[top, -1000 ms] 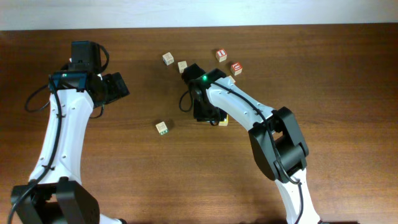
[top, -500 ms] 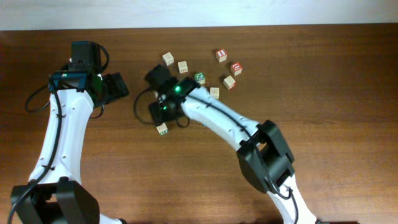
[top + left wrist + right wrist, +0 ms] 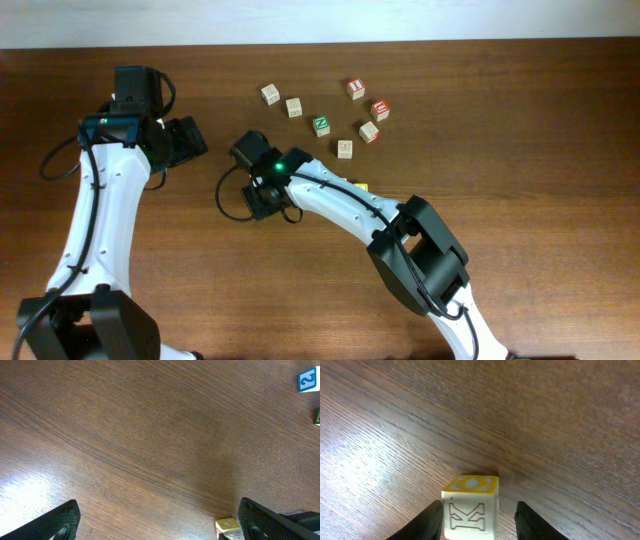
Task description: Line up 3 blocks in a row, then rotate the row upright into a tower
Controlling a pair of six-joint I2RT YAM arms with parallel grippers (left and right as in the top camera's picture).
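Since a second ago I have swung the right hand (image 3: 479, 506) off the yellow cube (image 3: 358, 187) and across to the lone cube that sat apart from the rest; from overhead the hand now covers it. At the wrist, the fingers stand part-way apart on either side of this M cube (image 3: 470, 500), which shows a yellow-rimmed O on top and an M facing the camera. One finger looks to be against it, while a strip of desk (image 3: 545, 420) shows between the cube and the other finger, so nothing is gripped. Back along the forearm, the yellow cube peeks out beside the arm. Beyond the hand lie the green cube (image 3: 321, 125), two red-marked cubes (image 3: 356, 88) and several pale cubes (image 3: 293, 107) in a loose cluster. My left hand (image 3: 159, 510) hangs wide apart and empty, well off to the side; a blue-marked cube (image 3: 306, 380) sits far ahead of it.
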